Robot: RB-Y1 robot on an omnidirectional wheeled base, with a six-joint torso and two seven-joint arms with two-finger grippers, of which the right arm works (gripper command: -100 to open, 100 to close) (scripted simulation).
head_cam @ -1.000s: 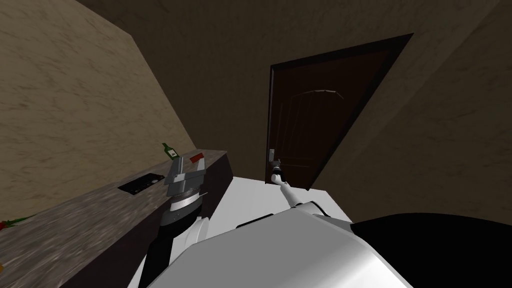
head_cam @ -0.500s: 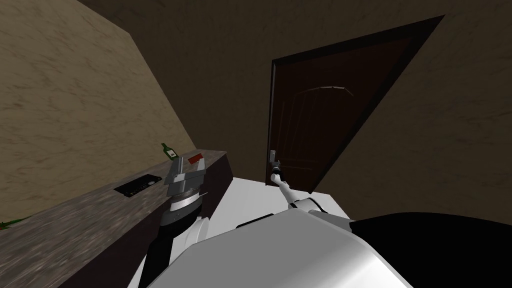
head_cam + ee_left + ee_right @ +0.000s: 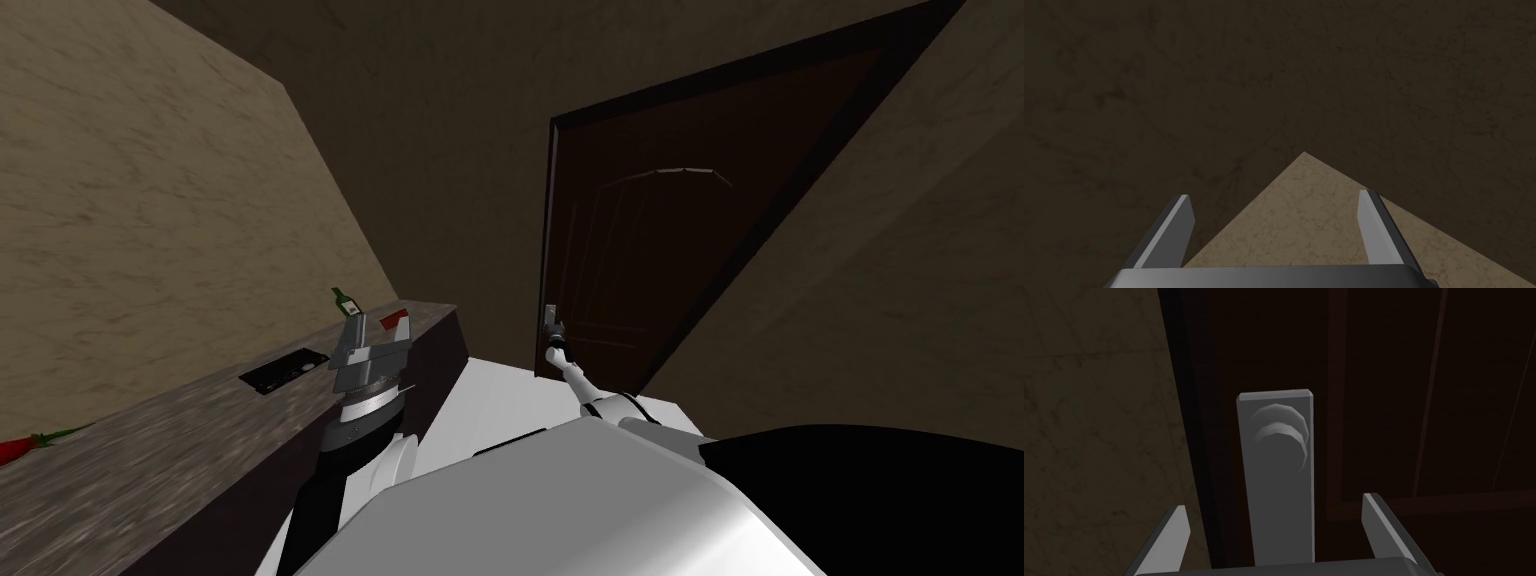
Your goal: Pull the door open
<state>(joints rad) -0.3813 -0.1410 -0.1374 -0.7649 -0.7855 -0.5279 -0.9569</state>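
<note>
I have moved closer, so the right gripper (image 3: 1274, 503), fingers spread, now frames the handle (image 3: 1276, 478) at the shut door's (image 3: 660, 250) left edge, ready to clamp; the left gripper (image 3: 1274, 197) hangs open.

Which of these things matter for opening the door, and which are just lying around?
For the job: dark brown panelled door; its grey handle plate; right gripper, open before it.
Lying about: green bottle, small red object, flat black object on the speckled counter; left gripper, open.
</note>
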